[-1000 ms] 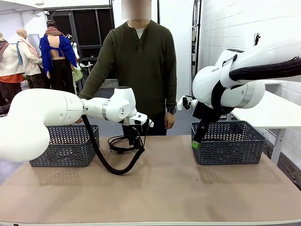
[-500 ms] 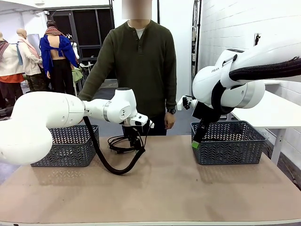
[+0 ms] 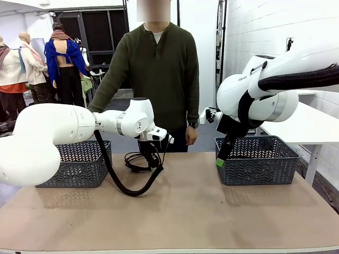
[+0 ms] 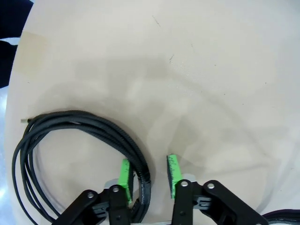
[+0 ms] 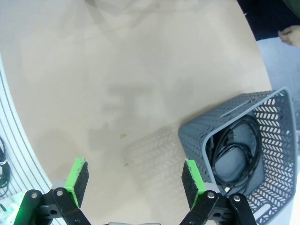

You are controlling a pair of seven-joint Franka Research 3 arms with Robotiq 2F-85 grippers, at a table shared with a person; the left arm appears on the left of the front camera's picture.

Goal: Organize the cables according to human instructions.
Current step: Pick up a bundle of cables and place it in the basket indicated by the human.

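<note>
Grab step in hand: left gripper [image 4: 147,174] down on table [image 4: 211,70], jaws narrowed around strand of cable [image 4: 84,123], looks like not fully pinched. Right gripper [image 5: 136,180] wide, holding nothing, near basket [image 5: 281,98] with 1 cable inside. Next: firm pinch, lift, follow person's [image 3: 159,74] cue.

Black cable [image 4: 84,124] on tan table [image 4: 211,70] — grey baskets [image 3: 257,159] (herringbone-patterned).
</note>
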